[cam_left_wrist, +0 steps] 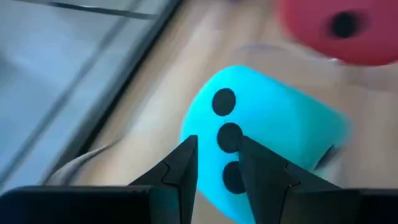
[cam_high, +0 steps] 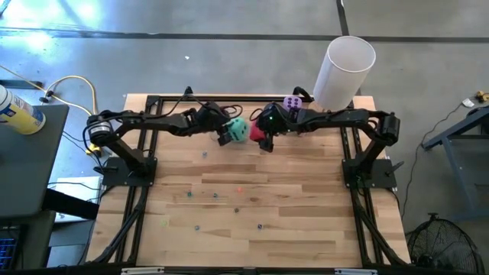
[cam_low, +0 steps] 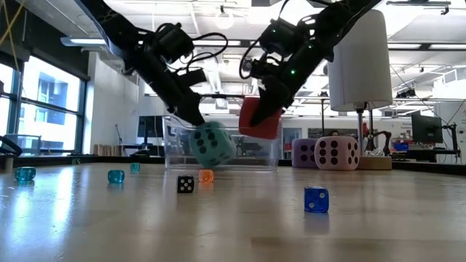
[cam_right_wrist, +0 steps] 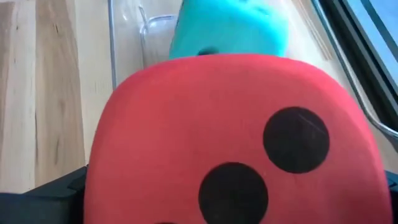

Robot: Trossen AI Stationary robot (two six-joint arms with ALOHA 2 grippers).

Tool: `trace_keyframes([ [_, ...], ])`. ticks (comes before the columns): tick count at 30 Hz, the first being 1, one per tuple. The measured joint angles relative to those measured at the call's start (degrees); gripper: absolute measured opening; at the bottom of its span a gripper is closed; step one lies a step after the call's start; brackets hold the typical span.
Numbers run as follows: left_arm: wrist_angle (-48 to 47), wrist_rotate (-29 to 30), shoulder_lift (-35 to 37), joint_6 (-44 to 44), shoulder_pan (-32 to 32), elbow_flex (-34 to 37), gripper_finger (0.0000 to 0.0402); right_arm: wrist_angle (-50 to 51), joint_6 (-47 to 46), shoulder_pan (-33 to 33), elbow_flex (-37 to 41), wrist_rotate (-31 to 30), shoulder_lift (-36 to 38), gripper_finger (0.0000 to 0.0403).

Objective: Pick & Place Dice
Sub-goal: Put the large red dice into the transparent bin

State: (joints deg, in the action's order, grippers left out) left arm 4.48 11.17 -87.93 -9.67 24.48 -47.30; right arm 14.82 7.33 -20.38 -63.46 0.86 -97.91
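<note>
Between the right claw's (cam_low: 263, 120) wide-spread fingers, gripped: soft red cube die with dark pips (cam_low: 259, 118), raised above clear plastic bin (cam_low: 269, 154). Beside it, left claw (cam_low: 195, 120) pinching soft teal die (cam_low: 212, 143). Carrying step; next calls for release over bin.

four big dice (cam_low: 212, 143), several small dice (cam_low: 316, 199)

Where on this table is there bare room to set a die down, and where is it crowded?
Freest is the wooden table in the front half, between the two arm bases; only small dice are scattered there. Crowded is the back middle: left gripper near the teal die, right gripper holding the red die, clear bin, purple die and white cylinder behind.
</note>
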Motion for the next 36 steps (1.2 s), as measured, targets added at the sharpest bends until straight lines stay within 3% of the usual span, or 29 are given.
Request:
trace_keyframes([
  [3,3.70,1.42,0.98,-0.42,-0.84,0.34,0.0110,0.25,0.00,-0.02,0.00,0.18,0.00,0.0392],
  [9,14.58,-4.44,1.71,-4.40,-3.47,0.15,0.0110,0.43,0.37,0.02,0.07,2.18,-0.02,0.0392],
  [17,24.21,-18.63,1.69,-6.41,-5.39,0.10,0.0110,0.34,0.34,0.02,0.09,2.31,-0.02,0.0392],
  [21,27.75,-21.95,1.54,-8.48,-5.39,0.09,0.0110,0.25,0.33,0.15,0.09,2.31,-0.02,0.0392],
  [28,33.67,-24.41,-4.21,-11.11,-4.65,0.01,0.0110,-0.18,0.35,0.24,0.09,2.30,-0.02,0.0392],
  [36,42.33,-27.62,-10.87,-8.06,-3.05,0.01,0.0110,-1.37,0.87,0.57,0.09,2.71,-0.02,0.0392],
])
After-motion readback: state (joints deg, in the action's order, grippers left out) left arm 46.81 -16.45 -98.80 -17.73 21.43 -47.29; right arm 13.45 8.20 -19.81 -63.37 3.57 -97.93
